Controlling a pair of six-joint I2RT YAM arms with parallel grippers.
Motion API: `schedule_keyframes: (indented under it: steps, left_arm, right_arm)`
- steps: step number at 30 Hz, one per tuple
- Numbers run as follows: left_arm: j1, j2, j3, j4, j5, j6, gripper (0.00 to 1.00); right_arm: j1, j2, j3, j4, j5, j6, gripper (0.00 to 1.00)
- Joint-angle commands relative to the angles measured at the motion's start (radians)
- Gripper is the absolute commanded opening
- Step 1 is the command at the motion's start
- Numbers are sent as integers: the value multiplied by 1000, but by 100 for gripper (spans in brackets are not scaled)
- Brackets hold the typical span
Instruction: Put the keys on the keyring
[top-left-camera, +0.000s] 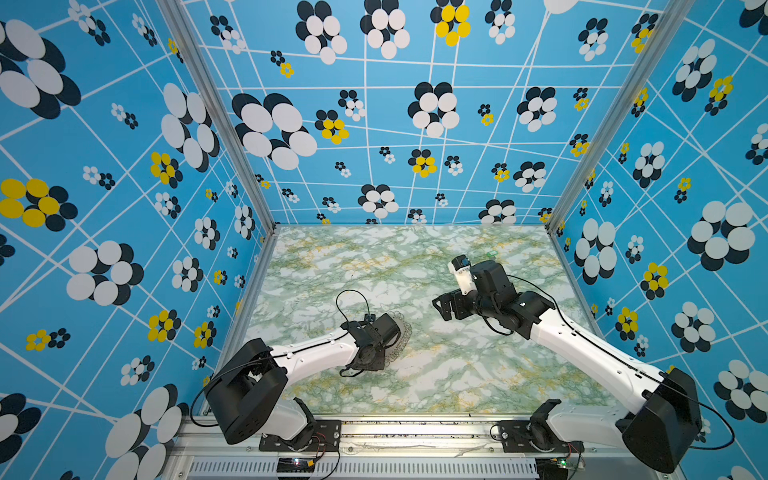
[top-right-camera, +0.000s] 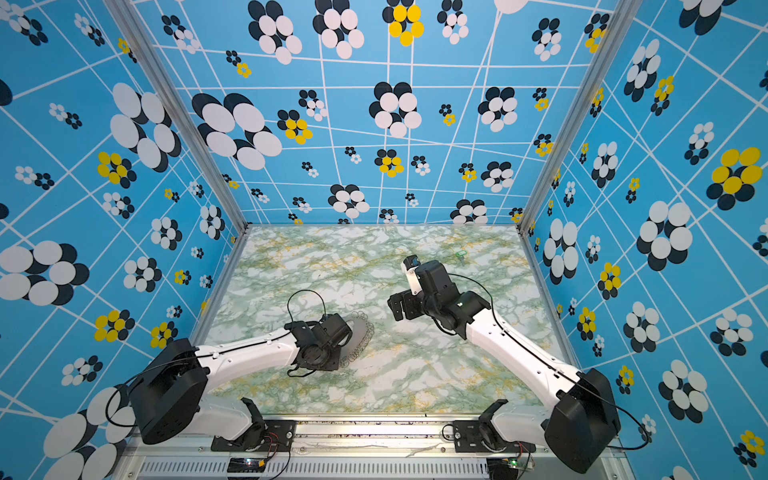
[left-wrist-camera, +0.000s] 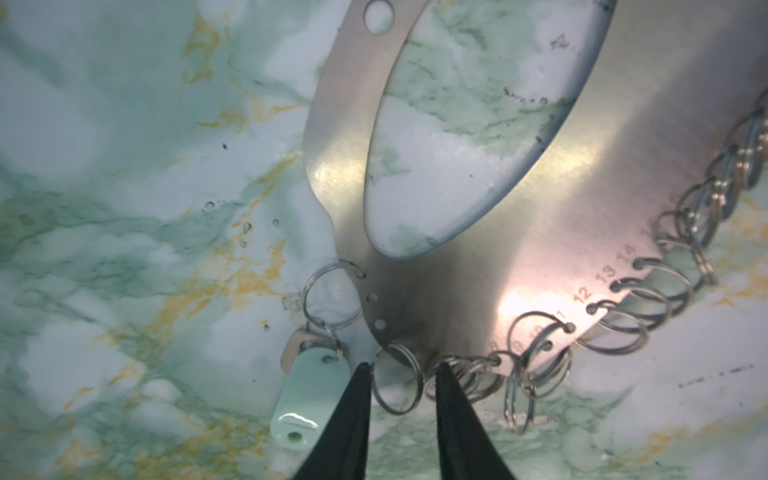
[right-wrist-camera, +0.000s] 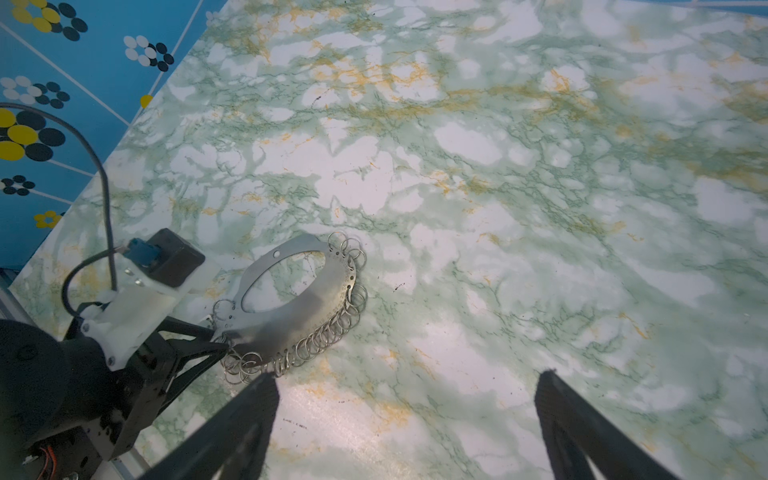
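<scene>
The keyring (left-wrist-camera: 457, 291) is a flat grey metal band fringed with wire loops. It lies on the marble table, seen in both top views (top-left-camera: 402, 328) (top-right-camera: 362, 332) and in the right wrist view (right-wrist-camera: 291, 316). A light-green key (left-wrist-camera: 309, 399) hangs from one loop at the band's end. Another small green key (top-left-camera: 491, 252) (top-right-camera: 459, 254) lies at the table's back right. My left gripper (left-wrist-camera: 402, 365) is low over the ring's edge, its narrowed jaws straddling one wire loop (left-wrist-camera: 398, 411). My right gripper (right-wrist-camera: 409, 376) (top-left-camera: 442, 305) hovers wide open and empty to the right of the ring.
Blue flowered walls (top-left-camera: 124, 249) close the table on three sides. An aluminium rail (top-left-camera: 415, 432) with both arm bases runs along the front. The left wrist camera's black cable (top-left-camera: 351, 297) loops up behind the left wrist.
</scene>
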Motion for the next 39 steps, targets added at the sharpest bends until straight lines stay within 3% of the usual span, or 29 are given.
schedule_keyframes:
  steps: [1, 13, 23, 31, 39]
  left_arm:
    - [-5, 28, -2, -25, 12, 10, 24]
    - [-5, -24, 6, -82, -30, 3, 5]
    - [-15, -136, 74, -190, -40, 89, 0]
    - [-18, -275, 214, -180, 29, 372, 0]
    - [-19, -376, 414, -74, 366, 715, 0]
  right_arm:
    - [7, 8, 14, -4, 5, -10, 99]
    - [8, -10, 10, -2, 4, -6, 99]
    - [6, -24, -4, 23, -23, 1, 99]
    - [9, -49, -26, 86, -167, -91, 99]
    - [8, -197, -57, 139, -374, -278, 99]
